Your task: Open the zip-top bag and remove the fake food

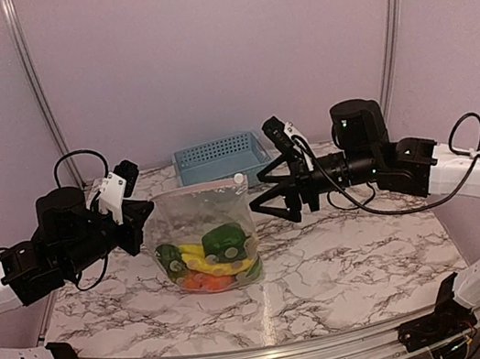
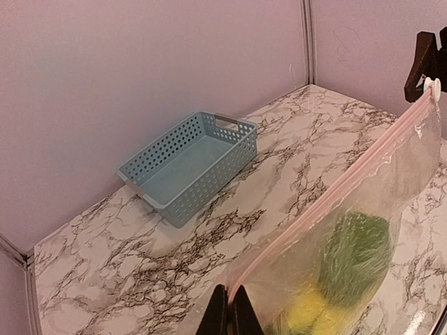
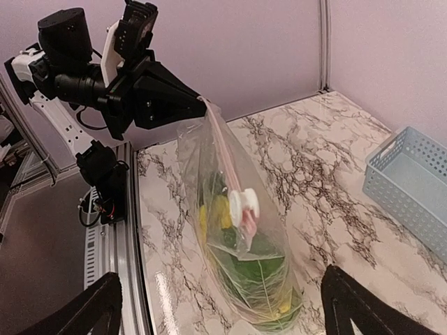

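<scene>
You will find nothing to read in any view: no lettering, label, brand or number can be made out on the zip-top bag [image 1: 198, 207], the perforated blue basket [image 1: 218, 157] or the marbled tabletop [image 1: 346, 254].

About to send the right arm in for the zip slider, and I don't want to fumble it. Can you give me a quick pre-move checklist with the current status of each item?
1. Left gripper pinching the zip-top bag at its top corner: ok, shut on it.
2. Right gripper opened for the grab: ok, jaws spread.
3. Slider facing the right gripper, at its end of the zip strip: ok.
4. Right gripper on the slider: not ok, apart from it.
5. Zip fully closed: cannot tell.
6. Fake food inside the bag, at its bottom: ok.
</scene>
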